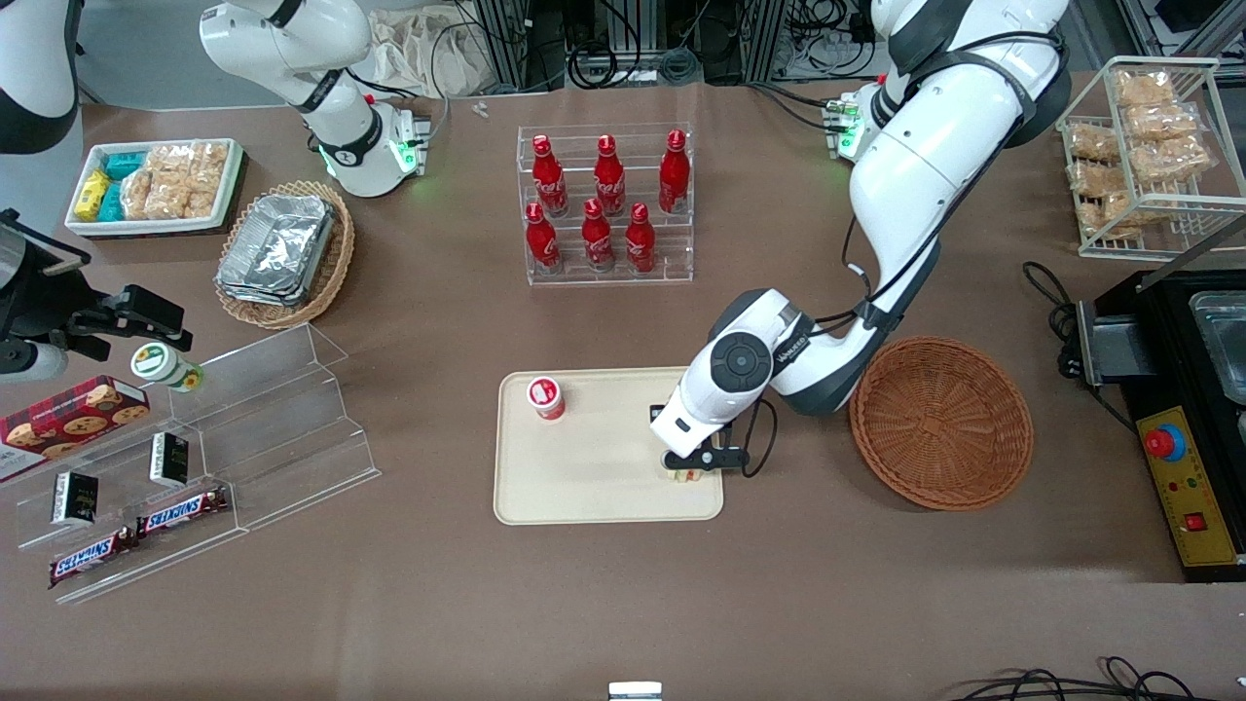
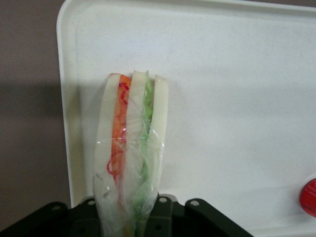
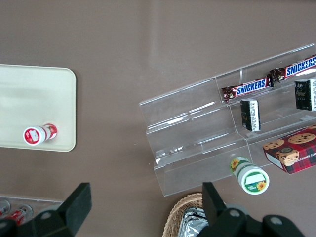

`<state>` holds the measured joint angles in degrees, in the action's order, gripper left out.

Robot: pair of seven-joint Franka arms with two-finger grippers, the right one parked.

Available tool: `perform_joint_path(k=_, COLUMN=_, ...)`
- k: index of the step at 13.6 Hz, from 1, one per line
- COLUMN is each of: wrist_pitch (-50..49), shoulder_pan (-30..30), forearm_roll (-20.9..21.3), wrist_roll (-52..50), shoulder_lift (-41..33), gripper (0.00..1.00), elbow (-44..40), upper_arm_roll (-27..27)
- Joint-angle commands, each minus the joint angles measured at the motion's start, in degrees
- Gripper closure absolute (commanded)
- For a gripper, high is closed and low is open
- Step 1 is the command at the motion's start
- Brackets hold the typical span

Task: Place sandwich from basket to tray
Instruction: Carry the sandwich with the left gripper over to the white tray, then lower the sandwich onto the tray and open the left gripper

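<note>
"Two fingers on the left arm's gripper (image 1: 693,469) – what are they doing?"

"Pinching the sandwich (image 2: 131,153). Wrist cam shows the wedge clamped in the black jaws, filling edge out: pale bread w/ orange, red and green layers, clear wrap crinkled round it."

"Where's that relative to the tray (image 1: 584,487)?"

"Gripper's low over the tray, at the corner nearer the front cam on the working arm's end. In the wrist cam the sandwich sits over the cream surface just beside the rim. Can't tell if it's touching the tray or a hair above."

"Visible from the front cam?"

"Barely. Only a sliver of green/red pokes out under the fingers; the arm covers the rest."

"And the basket (image 1: 941,424)?"

"Reddish-brown wicker bowl, just beside the tray toward the working arm's end. Nothing in it."

"Anything else on the tray?"

"One small red-lidded cup (image 1: 546,396), upright, at the corner farther from the front cam, toward the parked arm's end. Well apart from the sandwich."

"Rest of the table?"

"Acrylic rack of red bottles (image 1: 608,204) farther from the cam than the tray. Toward the parked arm's end: tan basket w/ foil containers (image 1: 282,251), white bin of snacks (image 1: 156,185), clear stepped shelf w/ Snickers bars (image 1: 146,531)."
</note>
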<state>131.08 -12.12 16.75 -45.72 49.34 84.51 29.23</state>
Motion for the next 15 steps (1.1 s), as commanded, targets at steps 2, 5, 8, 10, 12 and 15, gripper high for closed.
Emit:
perform_joint_path(k=2, wrist_pitch=0.2, shoulder_pan=-0.9, forearm_roll=1.5, wrist_roll=-2.9, shoulder_lift=0.2, gripper=0.00, elbow=-1.5, upper_arm_roll=-0.7)
perform_joint_path(k=5, wrist_pitch=-0.3, shoulder_pan=0.4, forearm_roll=1.4, wrist_roll=-3.1, shoulder_lift=-1.8, gripper=0.00, elbow=-1.5, upper_arm_roll=-0.6)
perform_joint_path(k=8, wrist_pitch=-2.7, shoulder_pan=2.6, forearm_roll=0.0, wrist_roll=-3.1, shoulder_lift=-4.7, gripper=0.00, elbow=-1.9, upper_arm_roll=-0.4)
perform_joint_path(k=10, wrist_pitch=-5.6, shoulder_pan=4.3, forearm_roll=-0.1, wrist_roll=-3.1, shoulder_lift=-8.0, gripper=0.00, elbow=-2.1, upper_arm_roll=-0.3)
perform_joint_path(k=12, wrist_pitch=-10.6, shoulder_pan=6.6, forearm_roll=-3.8, wrist_roll=-3.0, shoulder_lift=-12.6, gripper=0.00, elbow=-2.2, upper_arm_roll=-0.3)
perform_joint_path(k=15, wrist_pitch=-18.4, shoulder_pan=11.1, forearm_roll=-6.1, wrist_roll=-2.6, shoulder_lift=-19.6, gripper=0.00, elbow=-2.1, upper_arm_roll=-0.4)
